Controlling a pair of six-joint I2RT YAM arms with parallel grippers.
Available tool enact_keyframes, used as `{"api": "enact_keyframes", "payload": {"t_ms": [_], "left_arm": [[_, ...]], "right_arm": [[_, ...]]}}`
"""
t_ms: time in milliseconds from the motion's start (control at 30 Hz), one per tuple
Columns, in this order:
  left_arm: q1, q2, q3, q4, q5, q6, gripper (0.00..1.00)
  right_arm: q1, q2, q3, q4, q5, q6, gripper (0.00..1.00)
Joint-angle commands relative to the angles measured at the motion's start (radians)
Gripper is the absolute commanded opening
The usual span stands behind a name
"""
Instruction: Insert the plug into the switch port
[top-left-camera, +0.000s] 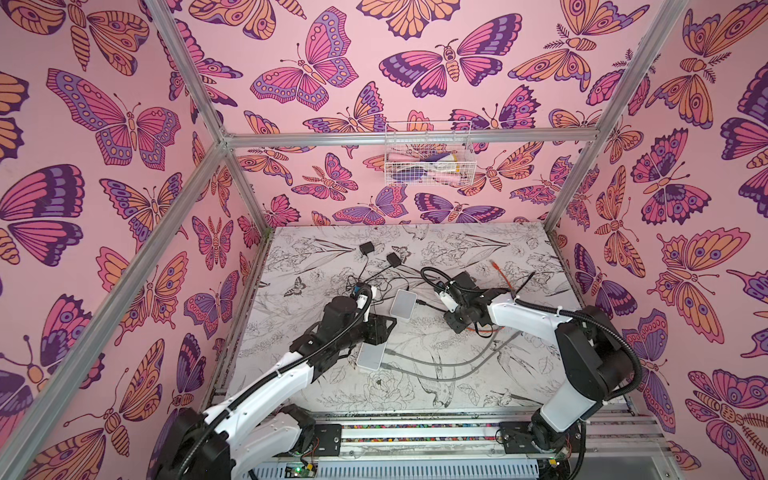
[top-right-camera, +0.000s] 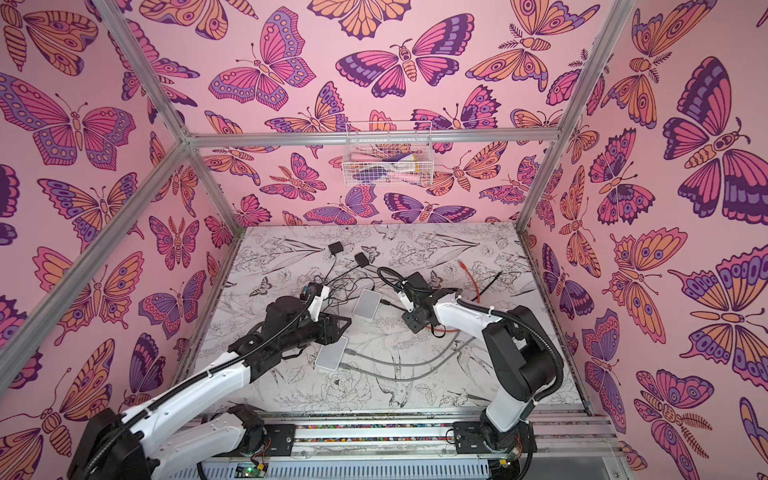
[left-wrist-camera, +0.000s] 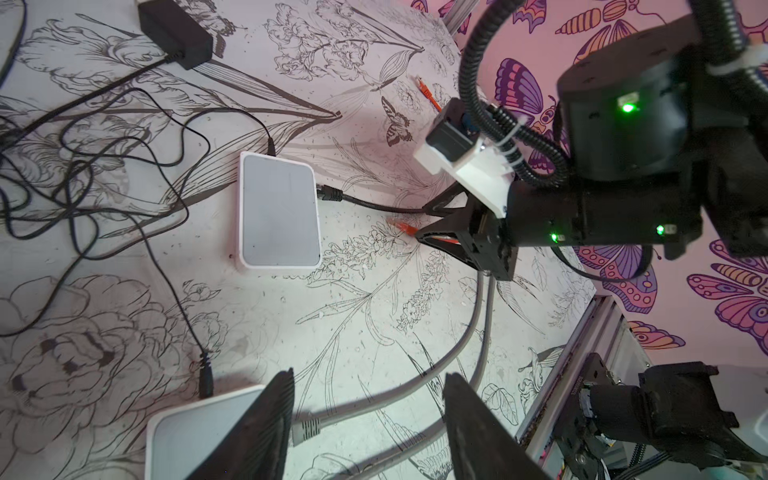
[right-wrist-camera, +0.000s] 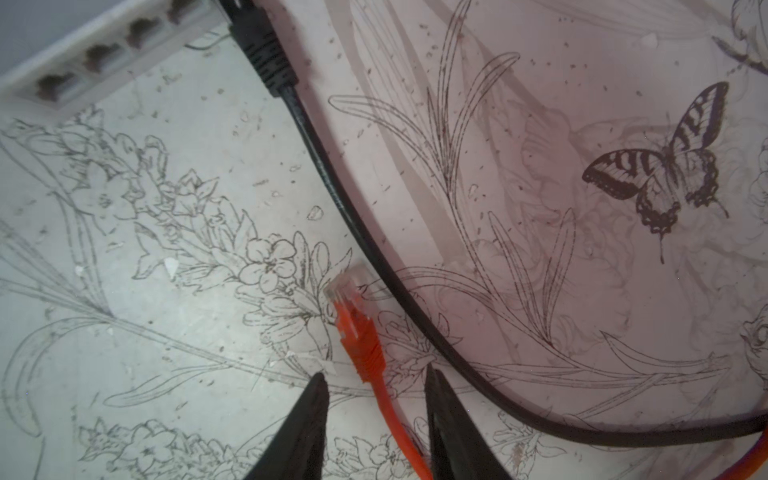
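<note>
The right tool (right-wrist-camera: 374, 372) is held low over the desk (right-wrist-camera: 124, 374), its arm (top-left-camera: 536, 320) folded at the elbow. The fingers are parted and nothing is gripped: the orange cable (right-wrist-camera: 388, 415) is seen between them with gaps either side. Just ahead of the tips the orange plug (right-wrist-camera: 353, 316) is laid flat beside a black cable (right-wrist-camera: 345, 208). Farther ahead the switch (right-wrist-camera: 95, 54) is seen. The left tool (left-wrist-camera: 370, 376) is likewise spread above grey cables (left-wrist-camera: 374, 403).

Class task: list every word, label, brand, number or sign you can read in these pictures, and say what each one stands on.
No text can be read in any view.
Far white switch: top plain, no brand or label shows.
Near white switch: top plain too.
Black plate by the rail: a row of tiny marks, perhaps print, too small to read.
</note>
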Motion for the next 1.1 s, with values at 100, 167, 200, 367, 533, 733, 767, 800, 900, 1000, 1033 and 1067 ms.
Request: {"api": "enact_keyframes", "payload": {"t_ms": [100, 167, 200, 367, 533, 733, 767, 800, 900, 1000, 1033, 1067], "left_arm": [[-0.001, -0.128, -0.059, -0.038, -0.030, -0.027, 0.61], [-0.002, -0.163, -0.071, -0.050, -0.021, -0.037, 0.61], [-0.001, -0.181, -0.077, -0.056, -0.019, -0.042, 0.61], [-0.002, -0.305, -0.110, -0.101, -0.011, -0.071, 0.61], [-0.002, -0.415, -0.109, -0.175, -0.021, -0.071, 0.61], [-0.003, -0.435, -0.094, -0.197, 0.001, -0.082, 0.61], [-0.003, -0.429, -0.090, -0.196, 0.007, -0.081, 0.61], [-0.003, -0.423, -0.084, -0.195, 0.014, -0.082, 0.61], [-0.009, -0.411, -0.066, -0.194, 0.042, -0.084, 0.61], [-0.017, -0.425, -0.061, -0.171, 0.083, -0.093, 0.62], [-0.020, -0.435, -0.064, -0.153, 0.100, -0.100, 0.62], [-0.022, -0.446, -0.070, -0.137, 0.116, -0.110, 0.62]], "right_arm": [[-0.012, 0.089, 0.104, -0.113, -0.054, 0.044, 0.41], [-0.012, 0.135, 0.141, -0.165, -0.086, 0.050, 0.40], [-0.012, 0.154, 0.155, -0.186, -0.088, 0.061, 0.39], [-0.011, 0.240, 0.206, -0.264, -0.077, 0.100, 0.33], [0.004, 0.187, 0.181, -0.234, -0.082, 0.124, 0.08], [0.122, -0.046, 0.129, -0.165, -0.010, 0.129, 0.00], [0.153, -0.085, 0.125, -0.161, 0.020, 0.120, 0.00], [0.186, -0.118, 0.124, -0.156, 0.058, 0.108, 0.00], [0.272, -0.253, 0.111, -0.127, 0.129, 0.076, 0.00], [0.356, -0.371, 0.050, -0.032, 0.158, 0.047, 0.00], [0.379, -0.416, 0.016, 0.017, 0.154, 0.041, 0.00], [0.396, -0.454, -0.019, 0.062, 0.139, 0.030, 0.00]]}}
